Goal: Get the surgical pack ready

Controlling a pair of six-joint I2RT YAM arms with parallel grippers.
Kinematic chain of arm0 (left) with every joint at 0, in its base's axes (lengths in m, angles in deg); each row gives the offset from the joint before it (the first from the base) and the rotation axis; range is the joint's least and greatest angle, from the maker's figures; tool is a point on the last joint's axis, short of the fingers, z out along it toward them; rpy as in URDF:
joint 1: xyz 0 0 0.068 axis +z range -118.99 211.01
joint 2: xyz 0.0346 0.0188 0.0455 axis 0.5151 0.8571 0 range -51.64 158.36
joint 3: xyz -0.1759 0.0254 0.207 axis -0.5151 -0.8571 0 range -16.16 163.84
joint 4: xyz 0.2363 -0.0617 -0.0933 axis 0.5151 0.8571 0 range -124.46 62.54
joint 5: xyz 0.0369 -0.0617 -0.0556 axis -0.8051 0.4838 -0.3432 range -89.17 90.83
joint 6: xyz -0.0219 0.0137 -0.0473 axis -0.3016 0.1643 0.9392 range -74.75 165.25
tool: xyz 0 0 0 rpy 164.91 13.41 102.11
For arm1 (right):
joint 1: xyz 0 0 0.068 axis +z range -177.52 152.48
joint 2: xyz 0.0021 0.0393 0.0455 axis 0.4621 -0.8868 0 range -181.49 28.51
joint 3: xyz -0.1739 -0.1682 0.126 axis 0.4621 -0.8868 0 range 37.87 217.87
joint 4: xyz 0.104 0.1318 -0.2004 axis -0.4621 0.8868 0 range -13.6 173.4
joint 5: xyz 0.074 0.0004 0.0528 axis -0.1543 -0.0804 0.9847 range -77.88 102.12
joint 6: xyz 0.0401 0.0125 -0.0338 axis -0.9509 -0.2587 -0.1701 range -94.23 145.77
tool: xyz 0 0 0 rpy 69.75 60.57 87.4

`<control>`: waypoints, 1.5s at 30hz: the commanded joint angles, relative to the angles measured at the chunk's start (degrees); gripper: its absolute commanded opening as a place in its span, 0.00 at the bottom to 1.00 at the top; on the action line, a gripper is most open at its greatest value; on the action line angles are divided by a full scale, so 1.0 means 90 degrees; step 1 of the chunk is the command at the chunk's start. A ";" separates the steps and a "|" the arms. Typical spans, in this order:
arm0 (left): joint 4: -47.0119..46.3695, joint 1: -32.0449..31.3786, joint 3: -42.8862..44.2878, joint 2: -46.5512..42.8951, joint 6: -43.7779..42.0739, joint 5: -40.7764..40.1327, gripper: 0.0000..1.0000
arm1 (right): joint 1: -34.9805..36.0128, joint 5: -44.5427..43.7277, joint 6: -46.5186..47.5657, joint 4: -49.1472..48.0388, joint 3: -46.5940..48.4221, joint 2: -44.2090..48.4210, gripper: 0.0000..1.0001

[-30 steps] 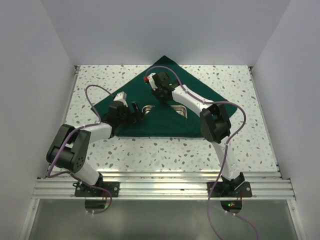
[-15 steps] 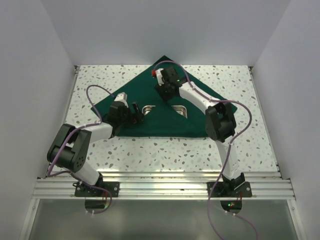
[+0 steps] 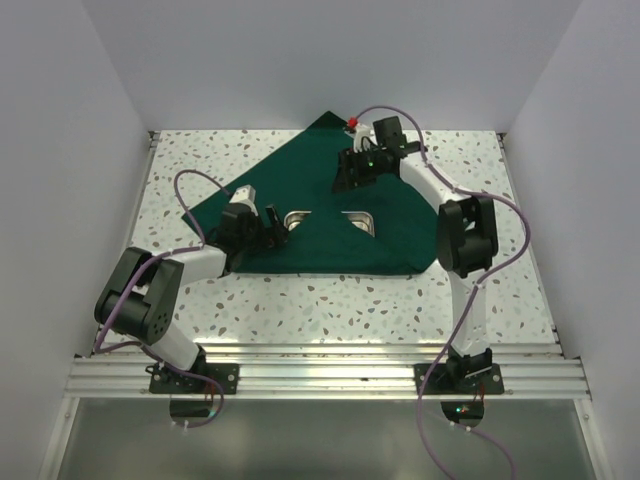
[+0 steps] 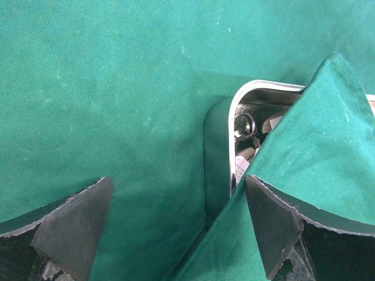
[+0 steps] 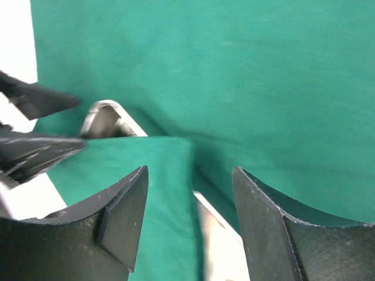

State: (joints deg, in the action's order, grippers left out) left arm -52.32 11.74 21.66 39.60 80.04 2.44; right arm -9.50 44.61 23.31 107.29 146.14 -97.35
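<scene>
The left end effector (image 4: pixel 176 213) hangs wide open and empty, low over the drape (image 3: pixel 300 180). The drape lies spread on the desk (image 3: pixel 200 160), and a folded flap of it covers most of the tray (image 4: pixel 234 117) just ahead and right of the fingers. The right end effector (image 5: pixel 190 216), part open and also empty, hovers over the drape's far part, with the flap and a tray corner showing beyond its fingers.

Dark green surgical pack (image 3: pixel 330 215) lies spread flat, one corner folded inward.
</scene>
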 commanded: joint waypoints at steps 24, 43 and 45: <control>-0.0036 -0.0047 0.0270 -0.0050 -0.0164 -0.0169 1.00 | 0.0273 0.0794 -0.0078 -0.0191 0.0031 -0.0820 0.61; 0.1428 0.0997 0.0690 -0.1426 -0.0301 -0.1828 1.00 | 0.0263 0.0482 -0.0449 -0.0044 0.0490 -0.1308 0.00; 0.1575 0.1144 0.0700 -0.1534 -0.0262 -0.2023 1.00 | 0.0254 0.0511 -0.0508 -0.0073 0.0499 -0.1395 0.00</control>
State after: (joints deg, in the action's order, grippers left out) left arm -41.09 20.22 25.99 27.98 78.51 -11.05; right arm -6.97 50.58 19.68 105.85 148.54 -108.50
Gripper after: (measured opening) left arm 0.996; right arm 0.026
